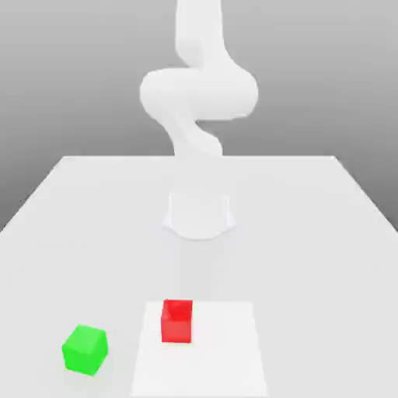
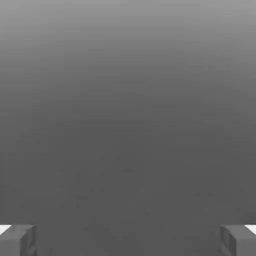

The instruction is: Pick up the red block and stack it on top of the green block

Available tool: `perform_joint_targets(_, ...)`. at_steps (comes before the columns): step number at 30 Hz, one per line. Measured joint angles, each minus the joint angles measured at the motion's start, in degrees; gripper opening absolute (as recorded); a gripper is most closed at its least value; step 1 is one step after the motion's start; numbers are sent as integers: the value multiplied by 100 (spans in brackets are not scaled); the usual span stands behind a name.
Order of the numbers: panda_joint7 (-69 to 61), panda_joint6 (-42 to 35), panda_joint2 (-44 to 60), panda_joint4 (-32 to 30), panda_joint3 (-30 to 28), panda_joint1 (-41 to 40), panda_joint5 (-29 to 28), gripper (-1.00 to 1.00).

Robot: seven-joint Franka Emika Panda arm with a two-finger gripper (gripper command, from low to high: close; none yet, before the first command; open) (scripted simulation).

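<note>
The red block [image 1: 177, 321] sits on the white table near the front, on a paler square patch. A green block [image 1: 85, 350] rests to the exterior view's left of it, slightly nearer the front edge and turned a little; the two are apart. In the hand view my gripper [image 2: 128, 241] is open, its two grey fingertips [image 2: 19, 241] standing far apart with nothing between them and only plain grey background beyond. The arm [image 1: 198, 93] rises from its base and bends upward out of the picture, well above and behind both blocks.
The arm's round base [image 1: 199, 214] stands mid-table behind the blocks. The paler square patch [image 1: 225, 350] extends to the exterior view's right of the red block. The white table [image 1: 311, 233] narrows toward its far edge.
</note>
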Motion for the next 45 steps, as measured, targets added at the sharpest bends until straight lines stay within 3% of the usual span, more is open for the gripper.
perform_joint_targets(12,321,1519,2626,-1563,172,-614,-748,0)
perform_joint_targets(15,151,1965,3306,-1990,68,-640,-597,0)
perform_joint_targets(18,-283,2378,3880,-2394,5,-584,-71,0)
perform_joint_targets(21,-476,2733,4313,-2479,29,-589,189,0)
perform_joint_targets(29,-409,3696,5446,-2349,-52,-539,88,0)
perform_joint_targets(30,-402,3760,5522,-2343,-67,-527,75,-100)
perform_joint_targets(37,-386,3746,5505,-2343,-55,-539,59,-100)
perform_joint_targets(45,-484,2857,4458,-2478,71,-632,203,-100)
